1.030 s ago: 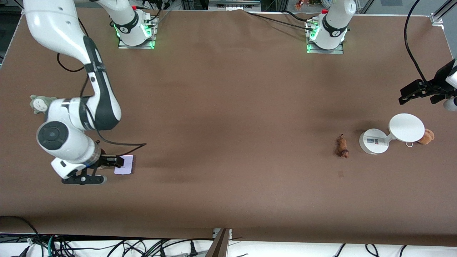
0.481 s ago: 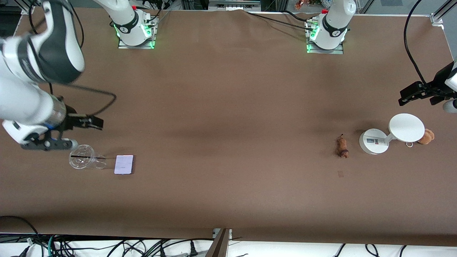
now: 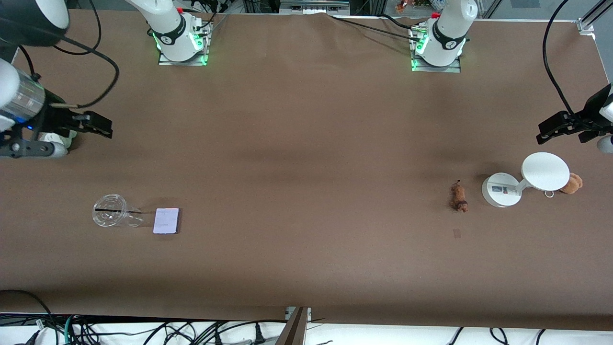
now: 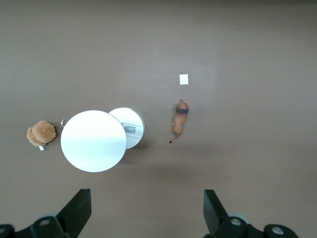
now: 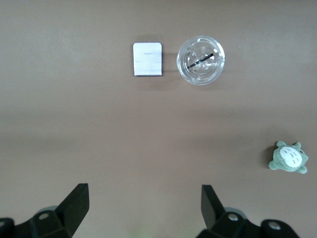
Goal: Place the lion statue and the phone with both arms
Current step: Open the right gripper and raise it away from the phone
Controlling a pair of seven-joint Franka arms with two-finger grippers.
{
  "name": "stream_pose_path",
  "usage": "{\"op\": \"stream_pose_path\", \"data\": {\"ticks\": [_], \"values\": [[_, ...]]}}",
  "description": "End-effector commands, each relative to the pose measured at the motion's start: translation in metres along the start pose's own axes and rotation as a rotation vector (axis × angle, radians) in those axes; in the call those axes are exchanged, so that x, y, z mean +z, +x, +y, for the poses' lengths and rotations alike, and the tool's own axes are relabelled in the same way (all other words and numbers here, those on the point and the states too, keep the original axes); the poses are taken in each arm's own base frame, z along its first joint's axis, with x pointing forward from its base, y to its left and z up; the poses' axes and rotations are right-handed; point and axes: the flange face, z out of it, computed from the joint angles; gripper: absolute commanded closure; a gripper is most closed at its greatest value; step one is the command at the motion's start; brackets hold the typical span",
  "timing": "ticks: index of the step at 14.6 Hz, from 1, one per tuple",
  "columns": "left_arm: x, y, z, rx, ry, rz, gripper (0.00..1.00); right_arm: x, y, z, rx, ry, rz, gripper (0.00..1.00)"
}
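Observation:
The phone (image 3: 166,221), a flat pale lavender rectangle, lies on the table toward the right arm's end, beside a clear cup; it also shows in the right wrist view (image 5: 147,59). The lion statue (image 3: 459,197), small and brown-orange, lies on the table toward the left arm's end, beside the white stand; it also shows in the left wrist view (image 4: 180,116). My right gripper (image 3: 103,127) is open and empty, up in the air over the table's edge at the right arm's end (image 5: 143,193). My left gripper (image 3: 546,132) is open and empty, raised over the table's edge above the stand (image 4: 146,198).
A clear plastic cup (image 3: 110,215) with a dark straw stands beside the phone. A grey-green plush (image 5: 289,157) lies under the right arm. A white round stand (image 3: 545,171) and a tan plush with keyring (image 3: 572,183) sit near the lion statue. A small tape mark (image 3: 457,233) lies nearer the camera.
My right gripper has lifted off the phone and drawn back toward the table's end, open and empty. The phone stays on the table. The left arm has hardly moved.

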Motion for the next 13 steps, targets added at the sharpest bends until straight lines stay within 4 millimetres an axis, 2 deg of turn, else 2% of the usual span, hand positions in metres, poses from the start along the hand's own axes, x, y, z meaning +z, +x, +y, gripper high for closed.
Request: {"op": "stream_pose_path", "data": {"ticks": [1, 3, 5, 8, 9, 13], "values": [[-0.004, 0.000, 0.000, -0.010, -0.017, 0.013, 0.00, -0.019, -0.023, 0.032, 0.031, 0.044, 0.015, 0.00], [-0.004, 0.000, 0.000, -0.010, -0.016, 0.011, 0.00, -0.019, -0.032, 0.044, 0.046, 0.073, -0.005, 0.00], [-0.003, 0.000, 0.000, -0.011, -0.016, 0.010, 0.00, -0.013, -0.040, 0.039, 0.043, 0.058, -0.056, 0.00], [-0.003, 0.000, 0.001, -0.010, -0.017, 0.010, 0.00, -0.005, -0.033, 0.038, 0.041, 0.052, -0.079, 0.00], [-0.003, 0.000, 0.001, -0.010, -0.017, 0.010, 0.00, -0.009, -0.032, 0.036, 0.036, 0.050, -0.072, 0.00], [-0.002, 0.001, 0.002, -0.008, -0.017, 0.008, 0.00, -0.005, -0.028, 0.034, 0.034, 0.050, -0.078, 0.00]]}}
